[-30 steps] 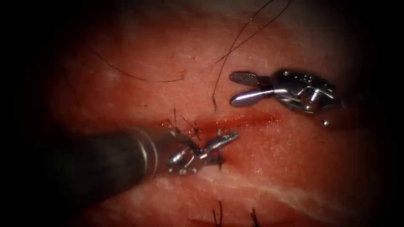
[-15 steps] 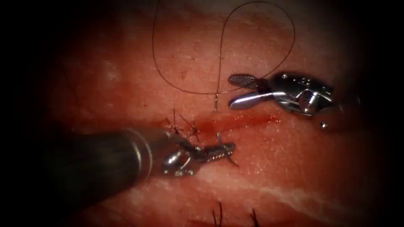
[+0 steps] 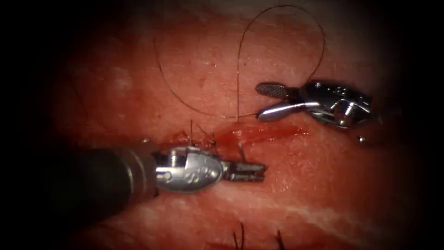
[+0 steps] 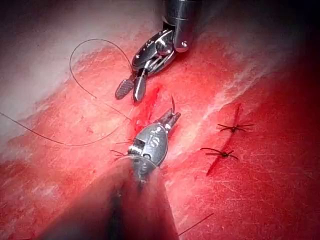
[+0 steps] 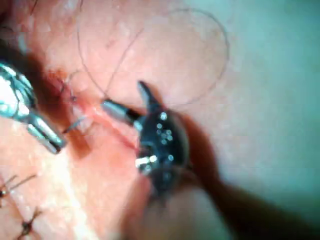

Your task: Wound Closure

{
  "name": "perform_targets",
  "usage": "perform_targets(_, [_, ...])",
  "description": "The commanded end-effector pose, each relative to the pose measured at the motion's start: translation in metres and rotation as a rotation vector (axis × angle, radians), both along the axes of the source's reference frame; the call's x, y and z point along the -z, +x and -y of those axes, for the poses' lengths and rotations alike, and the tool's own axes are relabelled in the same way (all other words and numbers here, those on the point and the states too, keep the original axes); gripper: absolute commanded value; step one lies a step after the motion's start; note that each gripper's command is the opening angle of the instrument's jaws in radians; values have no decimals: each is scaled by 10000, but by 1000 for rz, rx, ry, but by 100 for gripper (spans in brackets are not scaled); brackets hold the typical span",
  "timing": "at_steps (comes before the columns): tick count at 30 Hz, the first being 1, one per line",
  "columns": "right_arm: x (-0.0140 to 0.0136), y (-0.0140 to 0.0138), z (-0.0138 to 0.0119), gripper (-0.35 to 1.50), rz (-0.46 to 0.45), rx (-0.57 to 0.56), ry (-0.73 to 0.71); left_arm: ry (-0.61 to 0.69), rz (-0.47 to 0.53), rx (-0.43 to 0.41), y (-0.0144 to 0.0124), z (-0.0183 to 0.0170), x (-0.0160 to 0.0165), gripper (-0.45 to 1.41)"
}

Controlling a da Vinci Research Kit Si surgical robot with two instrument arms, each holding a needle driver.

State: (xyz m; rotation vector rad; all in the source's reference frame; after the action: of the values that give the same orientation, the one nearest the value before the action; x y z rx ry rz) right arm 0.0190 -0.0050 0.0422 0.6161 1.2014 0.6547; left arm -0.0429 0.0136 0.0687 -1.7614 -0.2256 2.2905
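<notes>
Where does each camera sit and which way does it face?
Endoscope: above and in front, facing the cut; left tool holds the needle near its tip, out of the tissue; right tool open, empty.
Left wrist: along left shaft at own jaws, right tool beyond.
Right wrist: along right shaft at own jaws.
Shared: all show both tools, thread.

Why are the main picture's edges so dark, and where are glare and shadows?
Endoscope view: light pools mid-picture, edges fall dark; glare on the left tool and the open, empty right tool. Left wrist view: the left tool's shut jaws hold the needle, its tip showing above the tissue. Right wrist view: the right tool casts a shadow on the tissue.
</notes>
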Motion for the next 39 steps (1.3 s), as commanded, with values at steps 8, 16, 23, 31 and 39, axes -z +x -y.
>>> perform_targets(8, [3,-16,21,101,-9,17,5,220,144,17,4,-3,17,-45])
perform_targets(16, [18,-50,41,101,-24,44,4,133,197,-27,4,-7,58,-45])
perform_targets(23, [41,-74,66,111,-38,69,-14,-208,98,-73,-1,-13,81,-45])
perform_targets(31, [51,-80,89,125,-48,85,-45,-514,-61,-67,7,-48,92,-45])
perform_targets(39, [64,-76,89,99,-45,50,66,-600,-132,-57,15,-58,86,-45])
